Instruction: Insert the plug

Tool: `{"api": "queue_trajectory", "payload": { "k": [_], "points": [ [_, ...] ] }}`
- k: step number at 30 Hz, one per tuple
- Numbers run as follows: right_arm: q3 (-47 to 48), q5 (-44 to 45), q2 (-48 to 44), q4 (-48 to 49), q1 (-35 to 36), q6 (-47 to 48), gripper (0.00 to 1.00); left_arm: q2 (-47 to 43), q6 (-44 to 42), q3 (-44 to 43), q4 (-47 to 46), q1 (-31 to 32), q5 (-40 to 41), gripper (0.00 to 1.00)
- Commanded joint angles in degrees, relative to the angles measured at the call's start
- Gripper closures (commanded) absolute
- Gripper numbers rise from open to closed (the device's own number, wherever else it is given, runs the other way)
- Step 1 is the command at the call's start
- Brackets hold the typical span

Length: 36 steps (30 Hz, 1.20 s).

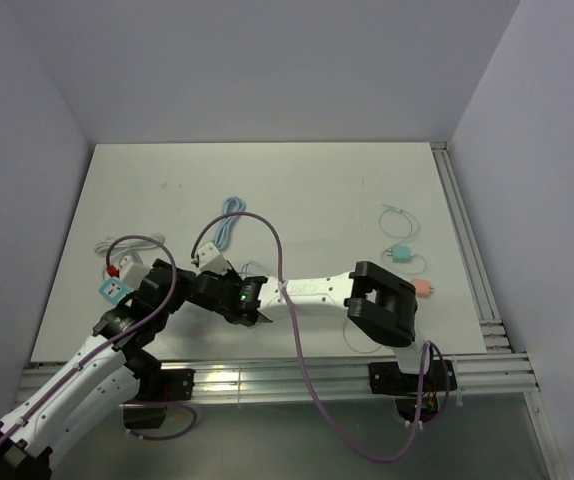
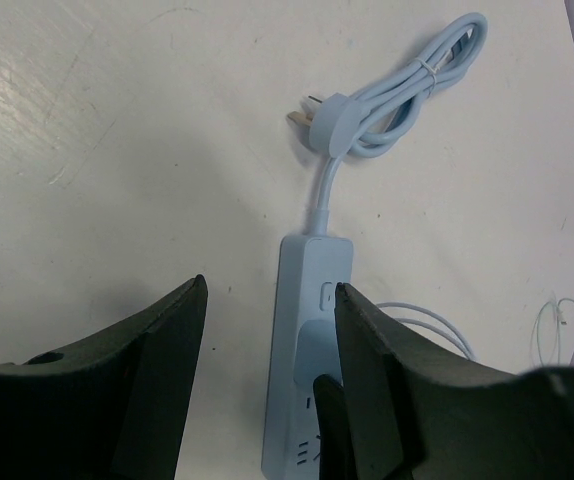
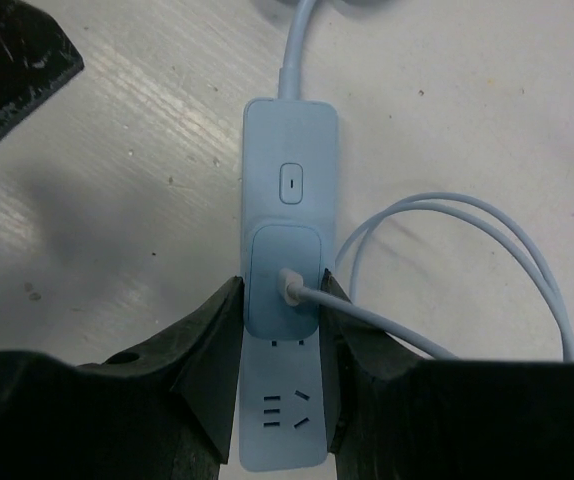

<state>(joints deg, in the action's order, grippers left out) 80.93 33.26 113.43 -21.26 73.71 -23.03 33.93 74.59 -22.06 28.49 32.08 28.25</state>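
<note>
A pale blue power strip lies flat on the white table; it also shows in the left wrist view and the top view. A pale blue charger plug with a white cable sits on the strip's socket just below its switch. My right gripper is shut on the plug, one finger against each side. My left gripper is open and empty; its right finger hangs over the strip's edge. The strip's own cord lies coiled beyond it.
A red and white plug, a teal power strip and a white cable lie at the left. A teal adapter with thin cable and a pink piece lie at the right, near the metal rail.
</note>
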Motion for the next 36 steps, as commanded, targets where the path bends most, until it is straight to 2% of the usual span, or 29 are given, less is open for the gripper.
{"api": "queue_trajectory", "payload": {
  "k": [1, 8, 12, 17, 20, 21, 24, 26, 27, 30, 34, 36],
  "points": [
    [-4.9, -6.0, 9.7, -2.1, 0.7, -5.7, 1.0, -1.0, -0.5, 0.1, 0.2, 0.0, 1.1, 0.41],
    [-9.6, -8.8, 11.0, 2.4, 0.6, -7.0, 1.0, -1.3, -0.9, -0.6, 1.6, 0.1, 1.5, 0.41],
    [-14.3, -7.5, 6.3, 7.7, 0.5, -6.1, 1.0, -2.6, -2.0, -0.4, 0.8, 0.0, 1.4, 0.41],
    [-13.2, -5.7, -0.5, 9.2, -1.7, -3.2, 1.0, -3.3, -1.6, -1.2, 1.7, 0.0, 2.8, 0.38],
    [-11.6, -6.6, -3.4, 10.2, -2.7, -0.4, 0.84, -2.8, -0.4, -2.5, 3.8, 0.0, 4.4, 0.34],
    [-11.1, -7.5, -3.9, 10.4, -2.8, 0.3, 0.67, -2.6, 0.4, -2.8, 5.3, 0.0, 5.1, 0.32],
    [-10.0, -8.1, -6.3, 10.7, -3.0, 1.9, 0.45, -1.2, 2.7, -4.0, 7.7, 0.0, 7.3, 0.28],
    [-9.6, -8.6, -8.2, 11.1, -3.1, 2.8, 0.38, -0.4, 3.9, -4.6, 9.2, 0.0, 8.5, 0.27],
    [-9.3, -8.9, -9.1, 11.5, -3.0, 3.1, 0.31, -0.2, 4.1, -4.6, 9.1, 0.1, 8.6, 0.26],
    [-9.1, -10.9, -12.9, 11.6, -3.0, 3.5, 0.23, 0.4, 4.2, -4.5, 8.8, 0.1, 8.4, 0.26],
    [-7.7, -14.5, -17.8, 6.4, -3.1, 1.5, 0.23, 0.1, 3.5, -4.2, 8.0, 0.0, 8.0, 0.26],
    [-9.6, -19.8, -22.9, 5.4, -3.0, 0.2, 0.25, -0.1, 3.2, -4.3, 8.0, 0.0, 8.6, 0.26]
  ]
}}
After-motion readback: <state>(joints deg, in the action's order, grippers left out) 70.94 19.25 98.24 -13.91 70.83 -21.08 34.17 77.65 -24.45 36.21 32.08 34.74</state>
